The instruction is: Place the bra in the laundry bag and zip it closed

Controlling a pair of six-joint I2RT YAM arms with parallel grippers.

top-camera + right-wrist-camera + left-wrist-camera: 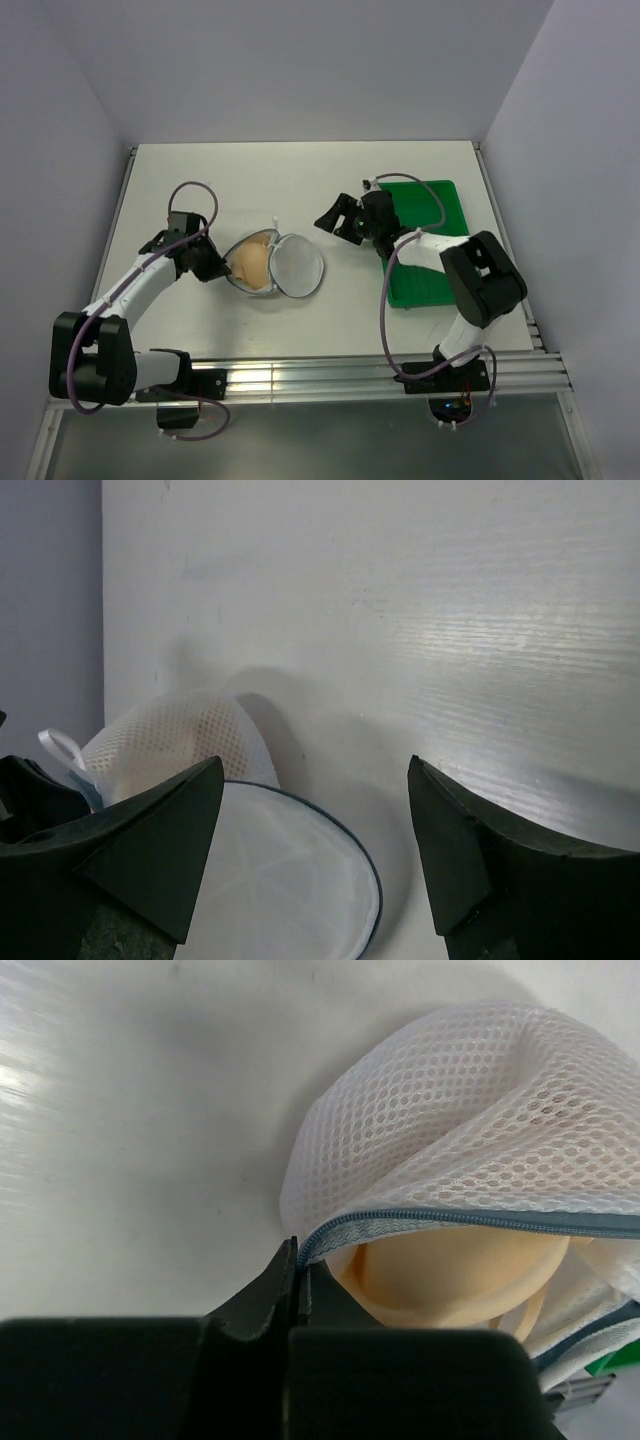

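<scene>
The laundry bag (297, 266) lies open like a clamshell at mid-table, with the peach bra (250, 262) sitting in its left half. My left gripper (213, 265) is shut on the bag's left rim. In the left wrist view its jaws (295, 1260) pinch the end of the blue-grey zipper tape, with the mesh dome (470, 1120) and the bra cup (450, 1270) just beyond. My right gripper (335, 215) is open and empty, up and to the right of the bag. Its wrist view (315, 830) shows the flat round mesh half (290, 880) below and between its fingers.
A green rectangular tray (432, 205) lies at the right, under my right arm. White walls close in the table on three sides. The table's near edge is a metal rail by the arm bases.
</scene>
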